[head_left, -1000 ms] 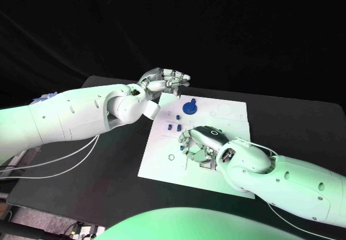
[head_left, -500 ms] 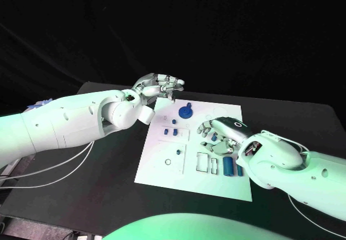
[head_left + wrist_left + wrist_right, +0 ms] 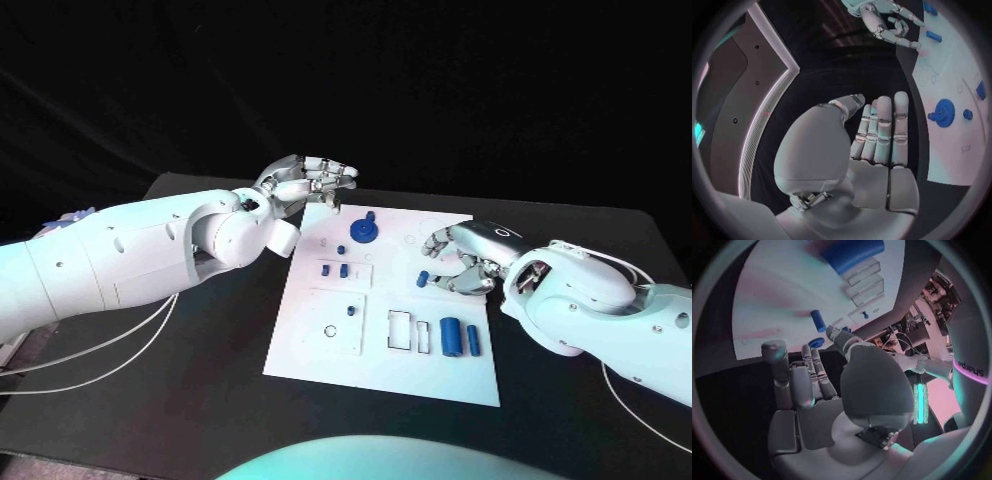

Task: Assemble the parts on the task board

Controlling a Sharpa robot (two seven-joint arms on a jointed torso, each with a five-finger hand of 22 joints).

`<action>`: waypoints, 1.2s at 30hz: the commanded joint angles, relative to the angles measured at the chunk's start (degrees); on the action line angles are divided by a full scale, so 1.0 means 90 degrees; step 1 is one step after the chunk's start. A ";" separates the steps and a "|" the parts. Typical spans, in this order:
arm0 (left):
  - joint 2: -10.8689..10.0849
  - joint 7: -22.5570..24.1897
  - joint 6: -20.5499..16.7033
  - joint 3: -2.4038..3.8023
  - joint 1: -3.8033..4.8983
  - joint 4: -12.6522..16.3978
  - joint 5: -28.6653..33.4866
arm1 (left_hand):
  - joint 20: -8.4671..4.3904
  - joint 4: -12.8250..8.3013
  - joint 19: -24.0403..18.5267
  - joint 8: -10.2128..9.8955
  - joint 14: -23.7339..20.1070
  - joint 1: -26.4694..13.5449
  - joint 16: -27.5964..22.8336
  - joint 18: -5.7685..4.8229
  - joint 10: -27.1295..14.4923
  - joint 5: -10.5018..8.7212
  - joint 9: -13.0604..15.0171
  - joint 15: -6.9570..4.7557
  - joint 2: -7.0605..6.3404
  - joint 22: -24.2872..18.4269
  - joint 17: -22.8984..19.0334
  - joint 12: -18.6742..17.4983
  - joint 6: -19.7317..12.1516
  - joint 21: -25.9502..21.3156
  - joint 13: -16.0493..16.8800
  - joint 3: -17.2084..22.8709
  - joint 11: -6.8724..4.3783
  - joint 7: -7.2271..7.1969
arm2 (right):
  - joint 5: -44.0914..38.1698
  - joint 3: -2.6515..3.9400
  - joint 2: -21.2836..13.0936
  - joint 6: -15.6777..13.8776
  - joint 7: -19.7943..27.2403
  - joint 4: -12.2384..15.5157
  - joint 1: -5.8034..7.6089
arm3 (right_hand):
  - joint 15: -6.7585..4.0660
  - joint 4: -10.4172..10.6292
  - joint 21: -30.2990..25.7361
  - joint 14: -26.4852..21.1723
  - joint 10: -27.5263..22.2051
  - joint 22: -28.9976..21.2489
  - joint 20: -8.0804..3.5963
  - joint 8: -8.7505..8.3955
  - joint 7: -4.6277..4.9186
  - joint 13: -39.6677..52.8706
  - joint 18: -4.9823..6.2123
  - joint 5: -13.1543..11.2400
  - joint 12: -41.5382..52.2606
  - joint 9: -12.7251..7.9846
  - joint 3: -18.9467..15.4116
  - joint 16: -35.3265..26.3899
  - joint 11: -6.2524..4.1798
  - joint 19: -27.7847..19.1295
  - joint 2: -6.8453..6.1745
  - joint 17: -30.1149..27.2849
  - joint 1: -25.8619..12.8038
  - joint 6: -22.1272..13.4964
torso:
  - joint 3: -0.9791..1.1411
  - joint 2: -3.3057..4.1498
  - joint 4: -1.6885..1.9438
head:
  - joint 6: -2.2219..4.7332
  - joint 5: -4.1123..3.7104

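Black cloth backs the scene, and a black table (image 3: 188,390) carries the white task board (image 3: 375,350) at its middle.

On the board's far end stands a blue round part with a knob (image 3: 366,229); nearer along the left column lie two small blue pegs (image 3: 336,270) in a marked rectangle. Another small blue peg (image 3: 424,279) sits just beside the right robot hand's fingertips — whether they touch it cannot be told. Toward the near right of the board lie a large blue cylinder (image 3: 451,335) and a thinner blue bar (image 3: 473,340) side by side, next to two outlined rectangular slots (image 3: 411,330). A small ring outline (image 3: 330,331) marks the left side.

The left robot hand (image 3: 307,182) hovers over the table just beyond the board's far left corner, fingers curled loosely and apart, holding nothing; its wrist view shows an open palm with fingers straight.

The right robot hand (image 3: 464,262) hangs over the board's right edge, fingers bent but parted, with nothing gripped — its wrist view shows an empty palm (image 3: 817,405).

In the right wrist view the word "sharpa" reads on the robot's body shell (image 3: 971,367).
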 commanded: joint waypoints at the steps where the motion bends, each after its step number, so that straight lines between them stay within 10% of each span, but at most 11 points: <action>1: 0.0007 0.0023 0.0096 0.0002 0.0005 0.0010 -0.0017 | 0.0017 -0.0036 -0.0009 -0.0025 -0.0043 -0.0063 -0.0027 0.0090 -0.0046 0.0000 0.0007 0.0017 0.0011 -0.0006 -0.0008 -0.0042 0.0009 -0.0033 -0.0007 -0.0008 0.0000 0.0043 | 0.0006 -0.0009 0.0049 0.0470 0.0081 -0.0052 -0.0005 | -0.0020 0.0004 -0.0057 -0.0048 0.0062 -0.0018 0.0002 -0.0019 -0.0009 -0.0020 0.0092 0.0012 0.0057 -0.0002 -0.0054 -0.0040 -0.0026 -0.0036 0.0058 -0.0023 0.0111 0.0018 | 0.0002 0.0005 -0.0002 | -0.0011 0.0016; 36: 0.0006 -0.0005 0.0120 0.0002 0.0005 0.0012 -0.0017 | 0.0021 -0.0048 -0.0007 -0.0023 -0.0047 -0.0075 -0.0030 0.0092 -0.0051 0.0000 0.0014 0.0019 0.0018 -0.0014 -0.0008 -0.0042 0.0011 -0.0046 -0.0006 -0.0006 0.0002 0.0043 | -0.0282 -0.0062 0.0454 -0.0060 -0.0147 -0.0401 -0.0162 | -0.0342 0.0113 0.0999 0.0272 0.2025 0.0664 -0.0295 0.0211 -0.0211 -0.0199 -0.0121 -0.0501 0.0153 0.0100 0.0851 0.0158 -0.0386 0.0702 0.0543 0.0396 0.0353 0.1131 | -0.0001 0.0000 0.0000 | -0.0084 -0.0001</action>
